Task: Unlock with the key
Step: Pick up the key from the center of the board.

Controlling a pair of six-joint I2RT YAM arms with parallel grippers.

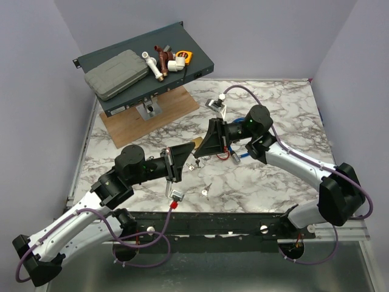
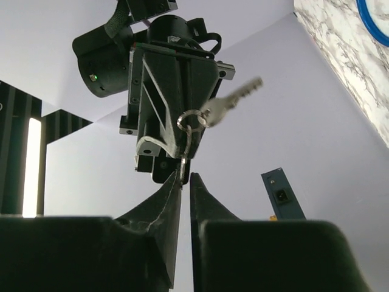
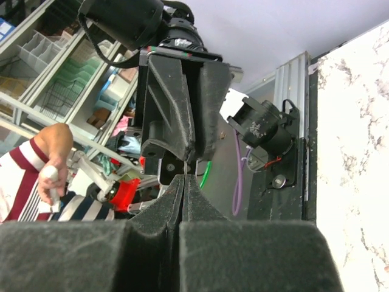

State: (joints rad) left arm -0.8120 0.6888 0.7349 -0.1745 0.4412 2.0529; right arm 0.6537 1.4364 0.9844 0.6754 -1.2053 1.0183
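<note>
Key point(image 2: 234, 100) is hanging in mid-air between my two hands, above the middle of the marble desk point(image 1: 273, 121) and not touching it. I am seeing it best from the left wrist camera: a small silver key, slightly blurred, sticking out sideways from a wire ring point(image 2: 191, 121). My right hand point(image 3: 183, 179) is clamping fully shut, and it appears to be pinching the thin metal hanging below the ring, at the key's ring end. My left hand point(image 2: 186, 176) is pointing tip to tip at it, with its fingers a narrow slit apart. I cannot tell whether they are gripping anything. A brass-coloured block point(image 1: 197, 144), probably the padlock, is lying on the desk just behind the hands.

I am judging this a risky moment. If the right pinch is catching only the ring, the key is going to swing freely and be hard to aim at a keyhole. If either hand is pulling away crookedly, the key could be slipping out and dropping onto the desk.
</note>
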